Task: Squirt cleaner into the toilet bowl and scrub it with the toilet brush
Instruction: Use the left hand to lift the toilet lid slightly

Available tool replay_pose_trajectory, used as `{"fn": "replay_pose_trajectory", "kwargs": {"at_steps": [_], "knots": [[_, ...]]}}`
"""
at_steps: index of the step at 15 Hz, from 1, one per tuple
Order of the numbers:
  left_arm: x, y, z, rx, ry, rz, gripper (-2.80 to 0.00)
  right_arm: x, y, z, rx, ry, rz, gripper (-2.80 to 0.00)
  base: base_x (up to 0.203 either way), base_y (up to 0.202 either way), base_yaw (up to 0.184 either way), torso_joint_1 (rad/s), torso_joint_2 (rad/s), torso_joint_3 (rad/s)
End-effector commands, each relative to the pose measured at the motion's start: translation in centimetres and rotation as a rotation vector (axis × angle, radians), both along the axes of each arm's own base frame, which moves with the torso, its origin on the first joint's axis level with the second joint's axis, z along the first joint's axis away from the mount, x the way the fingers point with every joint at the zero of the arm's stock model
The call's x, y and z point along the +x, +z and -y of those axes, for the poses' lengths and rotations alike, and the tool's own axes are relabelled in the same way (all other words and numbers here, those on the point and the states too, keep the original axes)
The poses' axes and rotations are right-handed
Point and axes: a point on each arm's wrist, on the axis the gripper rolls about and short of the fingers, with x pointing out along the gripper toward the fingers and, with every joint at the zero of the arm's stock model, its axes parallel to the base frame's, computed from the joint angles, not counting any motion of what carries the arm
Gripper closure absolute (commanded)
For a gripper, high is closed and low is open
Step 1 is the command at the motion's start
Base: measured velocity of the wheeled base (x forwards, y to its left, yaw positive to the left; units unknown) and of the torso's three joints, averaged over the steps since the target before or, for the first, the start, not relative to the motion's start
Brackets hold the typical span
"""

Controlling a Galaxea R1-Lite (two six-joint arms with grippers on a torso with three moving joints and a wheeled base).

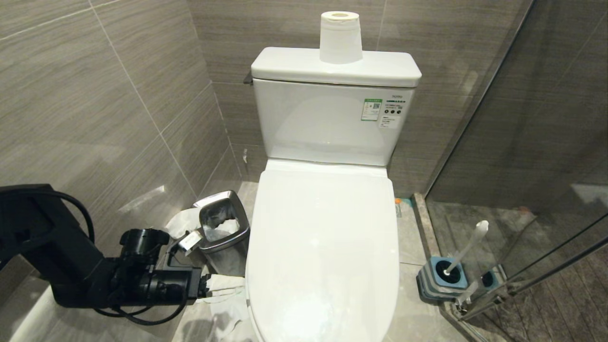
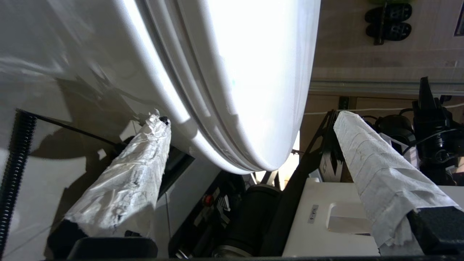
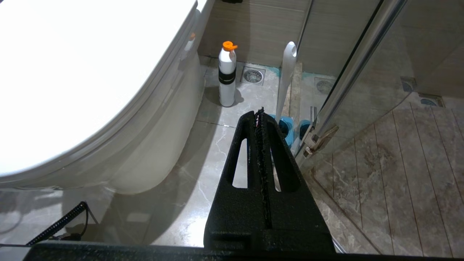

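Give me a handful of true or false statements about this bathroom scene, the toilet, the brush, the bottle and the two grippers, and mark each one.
1. The glossy white toilet's plastic lid is closed. True.
2. The long white-handled toilet brush lies on the lid. False: it stands in its square blue-and-grey base on the floor beside the glass shower door.
3. The left gripper, fingers wrapped in white paper, is open at the lid's edge. True.
4. The right gripper holds the white bottle with the orange cap. False: it is shut on nothing; the bottle stands on the floor beside the toilet.
5. A white paper roll stands on the tank. True.
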Motion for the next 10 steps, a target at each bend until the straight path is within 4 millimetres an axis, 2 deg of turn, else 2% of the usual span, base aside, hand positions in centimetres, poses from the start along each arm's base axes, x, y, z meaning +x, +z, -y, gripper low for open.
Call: {"fn": "replay_pose_trajectory", "kwargs": {"at_steps": [1,10], "knots": [[-0.2,0.3,0.5,-0.002,-0.007,-0.013,-2.80,0.0,0.0,0.0,0.000,0.000,0.001,0.00,0.000,0.000,0.000,0.000,0.00,0.000],[-1.7,1.7,0.9,-0.011,-0.024,0.001,-2.80,0.0,0.0,0.0,0.000,0.000,-0.001,0.00,0.000,0.000,0.000,0.000,0.00,0.000]]}}
